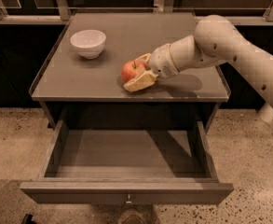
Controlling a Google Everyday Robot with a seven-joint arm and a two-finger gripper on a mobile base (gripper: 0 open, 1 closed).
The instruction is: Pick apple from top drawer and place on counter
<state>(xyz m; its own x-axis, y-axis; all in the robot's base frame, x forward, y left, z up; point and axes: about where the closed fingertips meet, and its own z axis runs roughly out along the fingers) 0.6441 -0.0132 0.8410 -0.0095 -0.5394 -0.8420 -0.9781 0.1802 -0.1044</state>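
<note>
The red apple [132,71] with yellowish patches is on or just above the grey-brown counter [80,80], near its front middle. My gripper [133,73] reaches in from the right and is opening around the apple, with one cream finger [139,82] under its front side and the other behind it. The top drawer [126,192] is pulled fully open below the counter. Its inside shows empty, and its small metal knob [128,200] is at the front centre.
A white bowl [88,42] stands at the counter's back left. My arm [229,45] stretches over the counter's right side. A railing and dark glass run behind the cabinet. Speckled floor lies on both sides of the drawer.
</note>
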